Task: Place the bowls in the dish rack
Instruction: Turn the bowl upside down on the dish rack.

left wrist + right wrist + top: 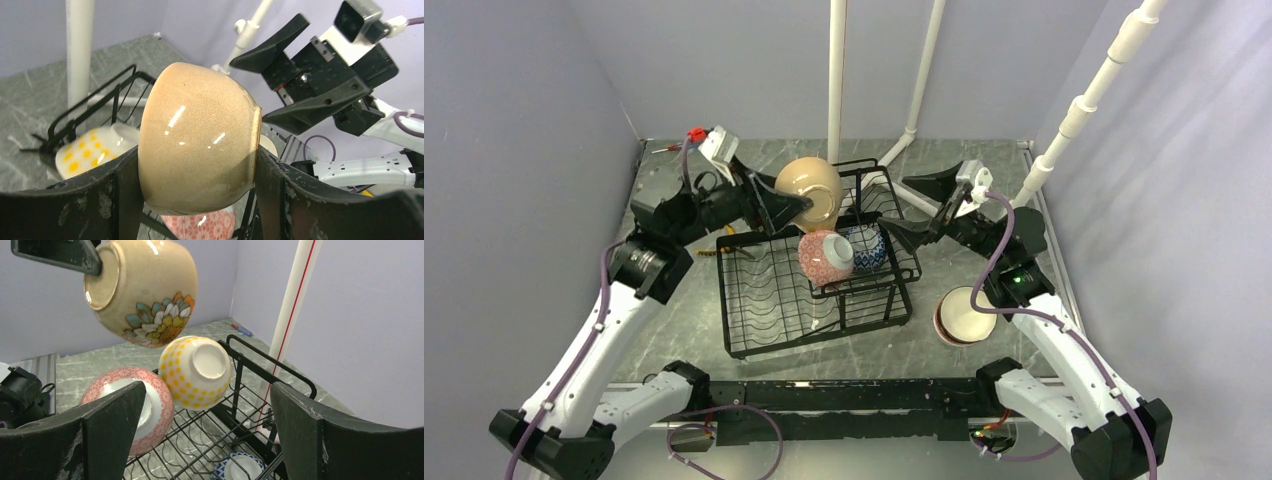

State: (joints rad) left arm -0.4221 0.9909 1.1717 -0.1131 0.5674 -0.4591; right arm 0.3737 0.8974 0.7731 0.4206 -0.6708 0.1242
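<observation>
My left gripper is shut on a tan bowl with a flower pattern, held on its side in the air over the back of the black wire dish rack. In the rack lie a pink-red patterned bowl, a blue-white bowl and a yellow dotted bowl. My right gripper stands open and empty just right of the rack's upper tier, facing the held bowl.
A stack of bowls with a brown rim sits on the table right of the rack, under my right arm. White pipes rise behind the rack and another pipe along the right wall. A small red-tipped tool lies at the back left.
</observation>
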